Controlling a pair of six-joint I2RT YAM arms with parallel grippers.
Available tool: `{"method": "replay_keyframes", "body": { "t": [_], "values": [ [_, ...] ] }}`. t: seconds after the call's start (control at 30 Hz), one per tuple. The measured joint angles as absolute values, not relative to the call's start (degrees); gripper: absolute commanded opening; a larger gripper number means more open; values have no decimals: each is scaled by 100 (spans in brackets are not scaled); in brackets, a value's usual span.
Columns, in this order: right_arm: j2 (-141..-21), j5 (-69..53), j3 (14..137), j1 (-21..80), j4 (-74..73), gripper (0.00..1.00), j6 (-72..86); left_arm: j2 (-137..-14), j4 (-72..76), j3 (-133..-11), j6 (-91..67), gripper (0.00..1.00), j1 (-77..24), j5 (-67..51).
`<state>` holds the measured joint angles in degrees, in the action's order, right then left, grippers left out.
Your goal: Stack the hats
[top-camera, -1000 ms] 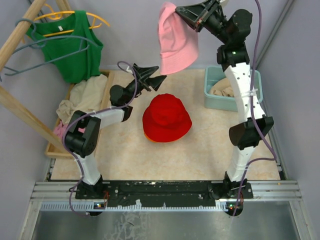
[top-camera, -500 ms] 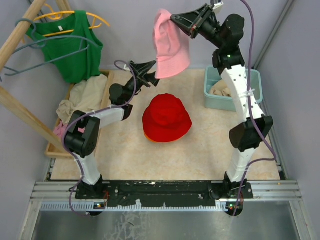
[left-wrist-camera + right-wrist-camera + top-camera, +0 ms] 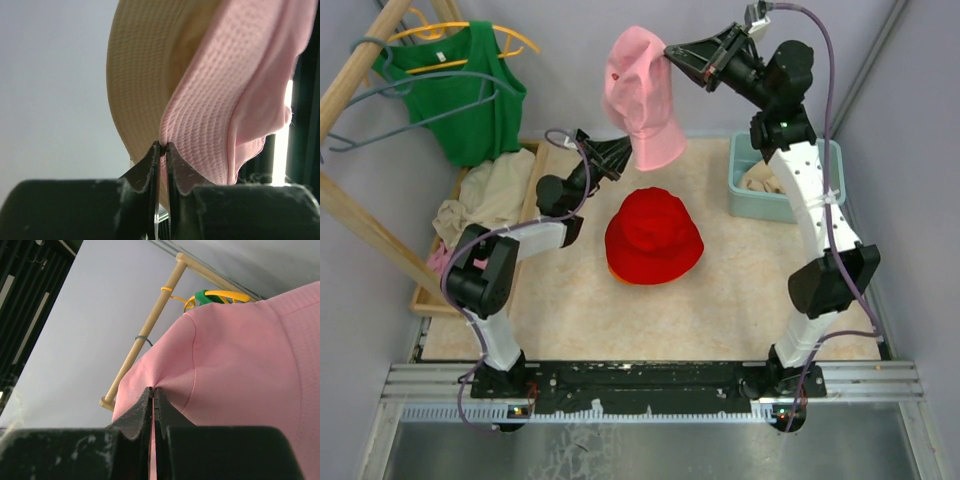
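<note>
The pink hat (image 3: 640, 95) has swung left from where it hung a second ago, and your left gripper (image 3: 625, 152), which stood spread beneath it then, has now nipped in on the lower brim. In the left wrist view its tips are pressed together on the edge of the pink fabric. Your right gripper (image 3: 670, 52) is pinching the hat near its top, with the cloth puckered at the tips. So 2 grips on 1 hat, hanging in the air over the far side of the table (image 3: 720, 310).

Below and nearer sits the red hat (image 3: 653, 235), with a sliver of the orange hat (image 3: 616, 270) peeking out underneath, so the stack looks 2 high. You're on hat 3, I'd say, spreading it before the drop. Next you'll want both arms to come toward you together, brim held open, crown centred over the red one.

At the right, the teal bin (image 3: 745, 205) holds a beige cloth (image 3: 765, 182); I can't tell whether it is a hat. At the left are a cloth heap (image 3: 485, 195) and a green tank top (image 3: 470, 100), well apart from the stack. Nothing sits between the pink hat and the red.
</note>
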<state>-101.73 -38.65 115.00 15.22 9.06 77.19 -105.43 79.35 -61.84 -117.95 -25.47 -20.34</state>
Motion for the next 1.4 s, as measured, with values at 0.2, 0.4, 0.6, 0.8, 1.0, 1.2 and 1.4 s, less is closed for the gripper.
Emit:
{"method": "replay_keyframes", "body": {
  "t": [0.2, 0.4, 0.6, 0.8, 1.0, 1.2, 1.4],
  "values": [
    [-9555, -3887, 11008, 1409, 582, 0, 7328, -10178, 7920, -5627, -11795, 5, -2298, -2158],
    [-8812, -3907, 10346, 1225, 196, 0, 6807, -9913, 7926, -5426, -11795, 3, -2202, -2373],
    [-8073, -3907, 9266, 1133, -95, 0, 6311, -9723, 7937, -4958, -11793, 2, -2200, -2685],
    [-7557, -3892, 8200, 1072, -346, 0, 5883, -9598, 8062, -4167, -11760, 1, -2165, -3041],
    [-7382, -3874, 7793, 1044, -690, 0, 5544, -9544, 8176, -3557, -11686, 0, -2082, -3343],
    [-7220, -3872, 7673, 1031, -803, 0, 5363, -9367, 8252, -3225, -11552, 0, -1938, -3642],
    [-6997, -3913, 7214, 1031, -821, 0, 5280, -9201, 8326, -2939, -11428, 0, -1647, -3966]
  ]
}}
